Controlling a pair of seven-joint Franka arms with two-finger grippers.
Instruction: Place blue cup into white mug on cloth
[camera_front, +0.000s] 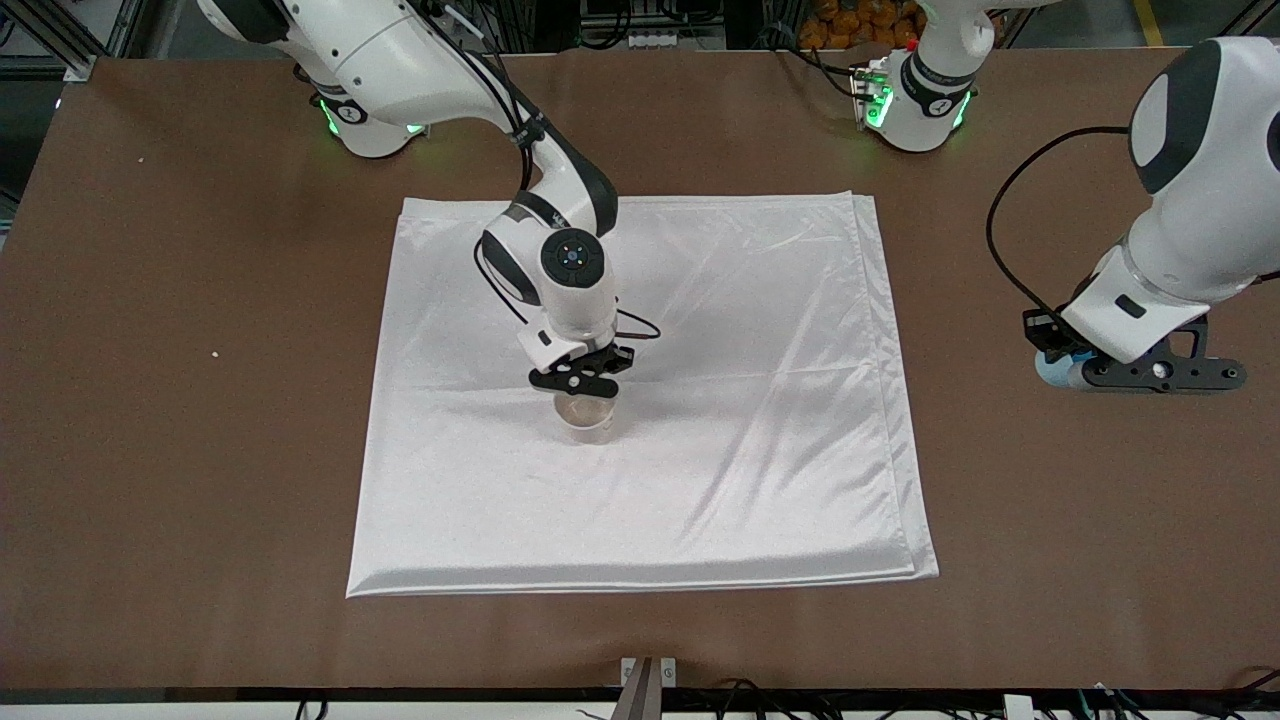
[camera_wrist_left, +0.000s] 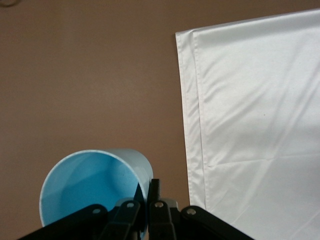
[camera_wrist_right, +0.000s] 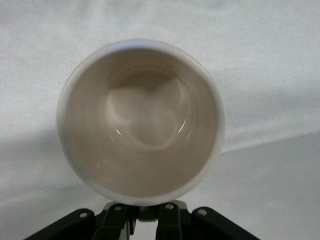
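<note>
I have the right hand (camera_front: 582, 385) down at the middle of the cloth (camera_front: 760, 400), and it is pinched on the mug (camera_front: 584, 414). In the right wrist view the fingers (camera_wrist_right: 145, 212) are drawn in together on the rim of the mug (camera_wrist_right: 140, 120), at the edge nearest that camera, and the mug stands upright with its mouth open to the lens, cream and bare inside. From the front view I see only the lower part of the mug under the hand, held just above the cloth. I cannot make out its handle in any view. The left hand (camera_front: 1085, 370) is high over the bare desk (camera_front: 200, 450) at the left arm's end, well clear of the cloth, and it is pinched on the cup (camera_front: 1052, 369). The left wrist view shows this plainly: one finger (camera_wrist_left: 154, 192) sits outside the wall of the cup (camera_wrist_left: 90, 187) and the other inside it, clamped on the rim, with the bright blue inside turned toward the lens. In the front view only a sliver of the cup shows beside the black fingers, and it hangs high above the desk. The same wrist view has the doubled edge and one corner of the cloth (camera_wrist_left: 250, 125) lying flat on the brown desk (camera_wrist_left: 85, 75), apart from the cup. The cloth itself is creased but spread out, with its two layers showing along the edge toward the left arm's end.
</note>
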